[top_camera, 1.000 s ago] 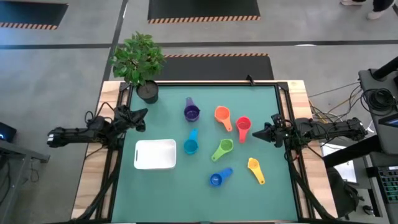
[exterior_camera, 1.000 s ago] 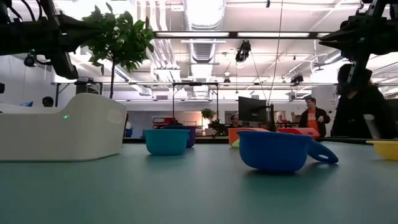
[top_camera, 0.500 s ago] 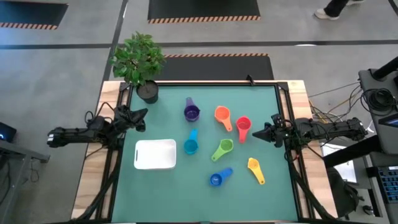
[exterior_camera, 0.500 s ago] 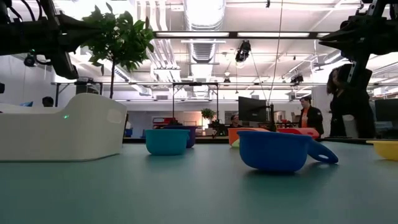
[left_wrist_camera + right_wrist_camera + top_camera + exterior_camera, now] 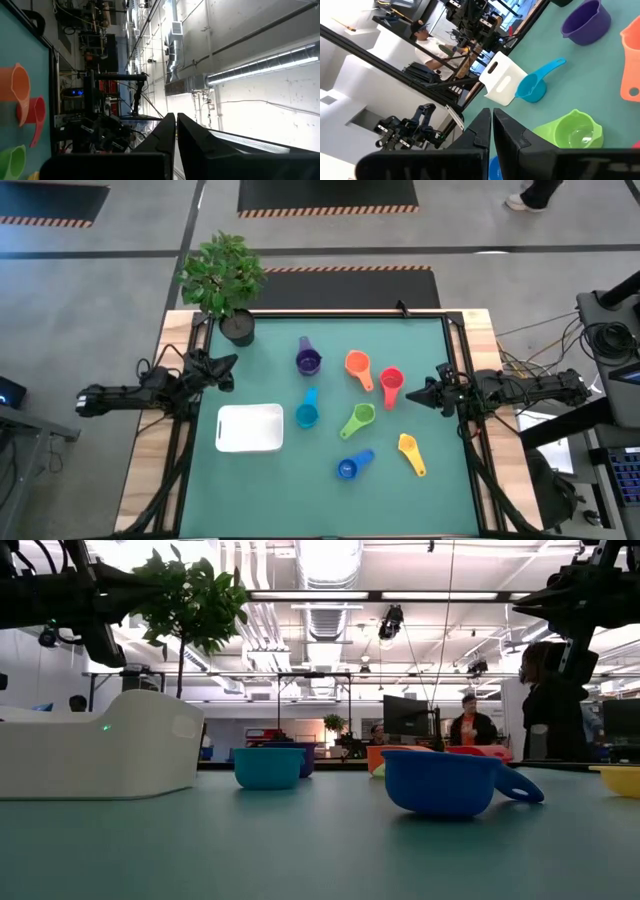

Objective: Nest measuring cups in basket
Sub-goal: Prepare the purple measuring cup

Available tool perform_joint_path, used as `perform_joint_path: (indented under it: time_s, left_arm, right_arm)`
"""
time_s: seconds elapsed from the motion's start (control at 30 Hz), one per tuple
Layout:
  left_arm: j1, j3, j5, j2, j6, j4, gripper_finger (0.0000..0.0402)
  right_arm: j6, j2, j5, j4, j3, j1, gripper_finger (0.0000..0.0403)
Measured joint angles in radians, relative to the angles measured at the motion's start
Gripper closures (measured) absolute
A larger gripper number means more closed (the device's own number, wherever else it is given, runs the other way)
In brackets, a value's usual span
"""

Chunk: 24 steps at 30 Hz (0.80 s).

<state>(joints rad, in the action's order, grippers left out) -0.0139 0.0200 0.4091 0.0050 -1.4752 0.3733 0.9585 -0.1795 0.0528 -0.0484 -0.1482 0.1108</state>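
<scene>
Sitting empty, the white basket [image 5: 250,428] has all seven measuring cups scattered to its right, the light blue cup [image 5: 306,415] just beside it, so the left gripper [image 5: 224,370], pinched shut, is nearer the basket, while the right gripper [image 5: 417,394], also clenched, hovers beside the red cup [image 5: 391,381].

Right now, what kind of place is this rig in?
Likely an open robotics lab or workshop: exposed ceiling ducts, striped floor tape, another robot arm on a bench, people at monitors behind.
</scene>
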Motion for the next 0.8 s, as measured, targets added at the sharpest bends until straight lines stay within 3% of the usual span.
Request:
perform_joint_path:
  time_s: [0.27, 0.63, 0.8]
  left_arm:
    - [0.0, 0.0, 0.0, 0.0, 0.0, 0.0, 0.0402]
    - [0.0, 0.0, 0.0, 0.0, 0.0, 0.0, 0.0402]
    - [0.0, 0.0, 0.0, 0.0, 0.0, 0.0, 0.0402]
  right_arm:
    - [0.001, 0.0, -0.017, 0.003, 0.0, 0.0, 0.0394]
    - [0.02, -0.001, -0.346, 0.083, 0.0, 0.0, 0.0394]
    - [0.014, -0.002, -0.375, 0.054, 0.0, 0.0, 0.0394]
